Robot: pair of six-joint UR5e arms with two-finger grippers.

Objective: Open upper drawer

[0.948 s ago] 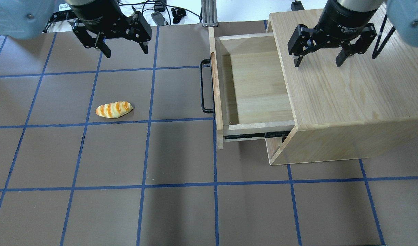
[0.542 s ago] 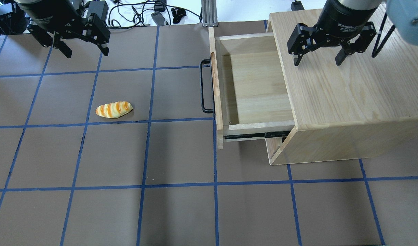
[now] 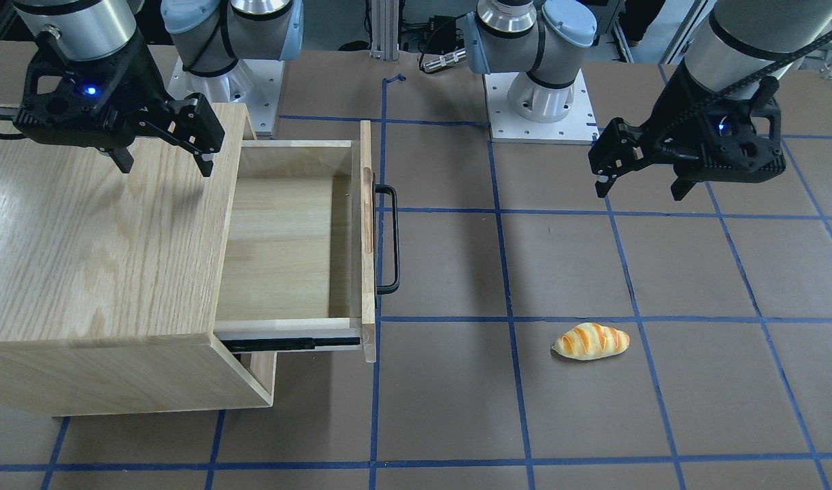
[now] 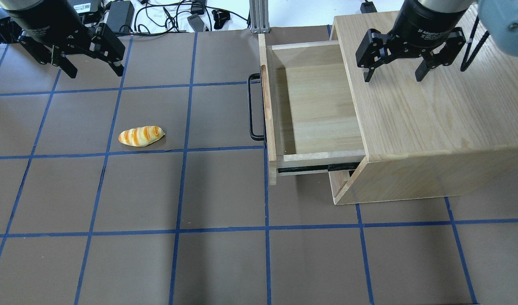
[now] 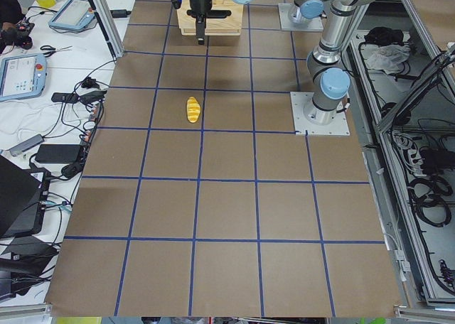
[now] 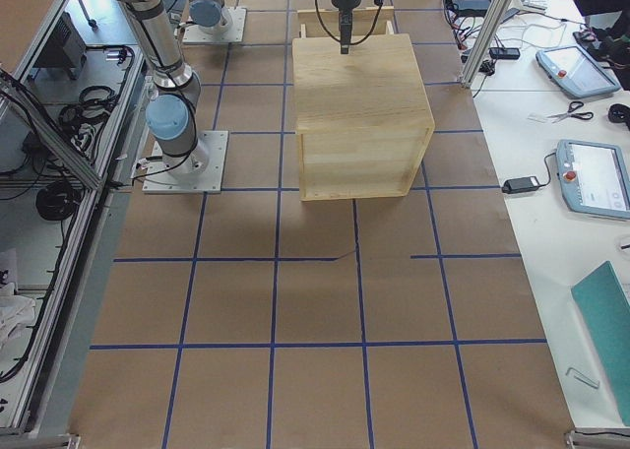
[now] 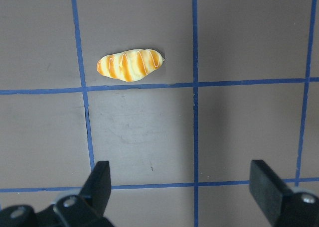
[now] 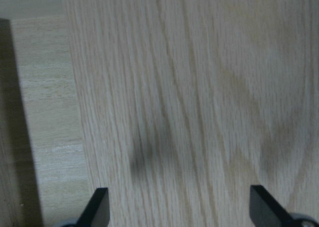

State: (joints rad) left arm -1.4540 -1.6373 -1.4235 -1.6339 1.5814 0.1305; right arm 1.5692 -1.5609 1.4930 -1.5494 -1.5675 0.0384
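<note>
Right, the upper drawer (image 4: 318,114) is well out of the oak cabinet (image 4: 432,110), pulled toward the robot's left side, its bare wooden floor in plain sight and a black slide rail (image 4: 314,168) showing along its side. Its flat front panel (image 4: 267,114) faces the open worktop (image 4: 225,254), and the long black bar handle (image 4: 251,108) runs along that panel, top to bottom in the overhead view, crosswise to the pull direction. Over to the left pincer (image 4: 95,70): it hangs above the worktop, well apart from the handle, pointing down with fingers spread wide and nothing between them. Its wrist camera looks down past both fingertips at a striped bread roll (image 7: 130,65) lying on the brown surface by a blue tape line. Now the right pincer (image 4: 392,76): it hovers over the cabinet's grained top, close to the edge above the drawer, aimed down, fingers parted, gripping nothing.
</note>
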